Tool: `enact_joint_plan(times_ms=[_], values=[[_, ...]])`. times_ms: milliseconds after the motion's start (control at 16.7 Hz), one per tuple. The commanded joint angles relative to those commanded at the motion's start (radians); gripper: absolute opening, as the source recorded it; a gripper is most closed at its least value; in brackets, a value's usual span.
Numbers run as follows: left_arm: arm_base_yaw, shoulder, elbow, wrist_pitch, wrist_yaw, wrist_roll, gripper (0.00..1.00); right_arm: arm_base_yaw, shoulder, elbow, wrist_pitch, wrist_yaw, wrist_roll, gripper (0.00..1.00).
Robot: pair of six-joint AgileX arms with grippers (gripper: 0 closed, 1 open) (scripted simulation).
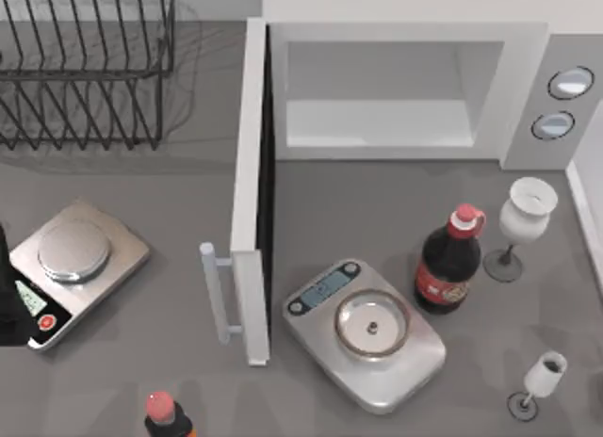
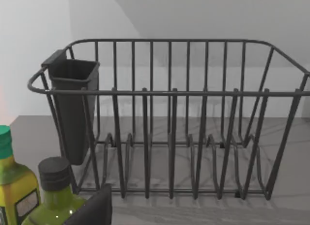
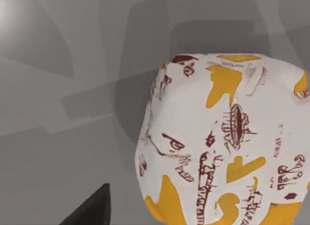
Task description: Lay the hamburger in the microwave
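Note:
The hamburger (image 3: 227, 142), in a white wrapper printed with yellow and dark red, sits close under my right wrist camera on a grey surface, and one dark finger (image 3: 92, 210) of my right gripper shows beside it. The white microwave (image 1: 396, 89) stands at the back of the table. Its side-hinged door (image 1: 250, 192) is swung open toward the front and its cavity is bare. My left arm (image 1: 8, 300) is parked at the table's left edge.
A wire dish rack (image 1: 85, 70) stands at the back left. One silver scale (image 1: 363, 329) lies just in front of the microwave opening, another (image 1: 75, 267) at the left. A cola bottle (image 1: 450, 263) and two wine glasses (image 1: 523, 220) (image 1: 539, 380) stand at the right. Green bottles (image 2: 53, 191) stand near the rack.

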Motion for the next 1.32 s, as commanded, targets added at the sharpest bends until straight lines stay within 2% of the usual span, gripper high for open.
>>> enact_joint_plan(times_ms=[420, 780, 1320], values=[[0.0, 0.0, 0.0, 0.0, 0.0, 0.0, 1.0, 0.008, 0.143, -0.148, 0.288, 0.0, 0.012, 1.0], [0.0, 0.0, 0.0, 0.0, 0.0, 0.0, 1.0, 0.029, 0.161, -0.166, 0.327, -0.003, 0.03, 1.0], [0.0, 0.0, 0.0, 0.0, 0.0, 0.0, 1.0, 0.029, 0.161, -0.166, 0.327, -0.003, 0.03, 0.32]])
